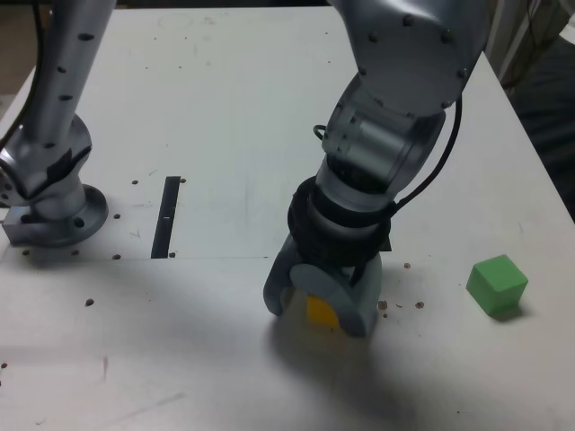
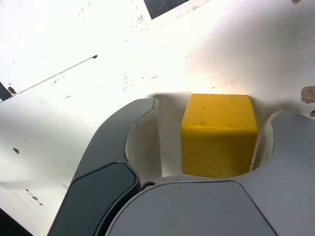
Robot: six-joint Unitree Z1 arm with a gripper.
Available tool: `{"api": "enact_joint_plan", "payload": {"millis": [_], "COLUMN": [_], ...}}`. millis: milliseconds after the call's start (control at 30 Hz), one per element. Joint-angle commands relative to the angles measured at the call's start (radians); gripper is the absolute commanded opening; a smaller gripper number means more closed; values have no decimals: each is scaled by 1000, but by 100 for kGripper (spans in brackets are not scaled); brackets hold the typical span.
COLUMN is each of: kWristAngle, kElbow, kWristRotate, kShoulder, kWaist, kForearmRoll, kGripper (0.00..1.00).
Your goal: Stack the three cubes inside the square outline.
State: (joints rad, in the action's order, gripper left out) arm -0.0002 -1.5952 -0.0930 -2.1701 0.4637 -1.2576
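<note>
Your end effector [image 1: 325,307] is down on the desk [image 1: 225,135] straddling the yellow cube [image 2: 219,133]; one jaw looks to touch it, the other shows a gap, so not clamped yet. Green cube [image 1: 497,284] sits well apart from the yellow cube, waiting its turn.

Dim, even room light falls on the white table [image 1: 225,108] in the exterior view, and my arm throws a soft, broad shadow toward the table's near edge. The green cube [image 1: 497,284] casts a small dark shadow at its base. Detail is slightly soft and grainy. At my wrist, glare bleaches the tabletop behind the yellow cube [image 2: 219,135]; my gripper [image 2: 206,147], close to the lens, looks perhaps a little blurred.
</note>
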Motion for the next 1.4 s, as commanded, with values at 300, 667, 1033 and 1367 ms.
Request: {"api": "enact_joint_plan", "payload": {"millis": [300,667,1033,1367], "kWristAngle": [2,22,84,67], "kElbow": [-8,-11,-101,-131], "kWristRotate": [-1,-1,-1,42], "kShoulder": [3,45,155,170], "kWaist": [-2,-2,-66,-233], "kForearmRoll": [-1,-45,-177,-200], "kGripper": [28,28,28,28]}}
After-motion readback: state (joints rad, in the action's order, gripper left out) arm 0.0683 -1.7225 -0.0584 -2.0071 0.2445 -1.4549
